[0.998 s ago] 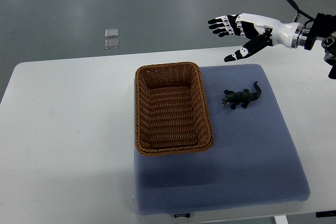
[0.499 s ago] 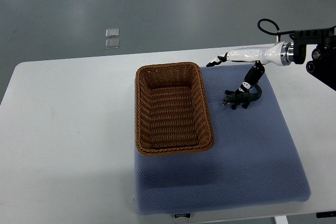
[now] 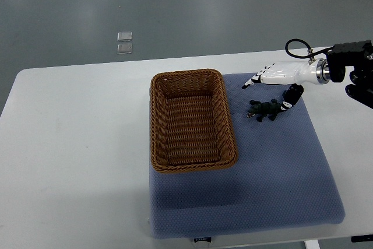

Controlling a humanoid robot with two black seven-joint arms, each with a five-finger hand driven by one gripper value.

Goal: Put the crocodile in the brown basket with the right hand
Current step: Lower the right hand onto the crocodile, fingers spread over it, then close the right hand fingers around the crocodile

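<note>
Since half a second ago the right hand [image 3: 277, 80] has dropped lower and slid a little toward the right edge. Its thumb now sits by the crocodile's tail rather than over its back. The crocodile [image 3: 265, 109] itself has not shifted.

From the top view, the only one, the hand is open: white fingers [image 3: 252, 81] reach flat toward the brown basket [image 3: 157, 122], the dark thumb [image 3: 292, 93] hangs down, and nothing is held. The crocodile lies on the blue mat [image 3: 280, 179], just beside the basket's right wall but apart from it. The left arm does not show.

The step in hand looks like closing on the toy. To do it well, I'd say the fingers should come down on the far side of the body and the thumb on the near side, pinching across the trunk, not the thin tail, before any lift.

The crocodile's long axis runs slantwise, head low and left toward the basket, tail up and right under the thumb.
</note>
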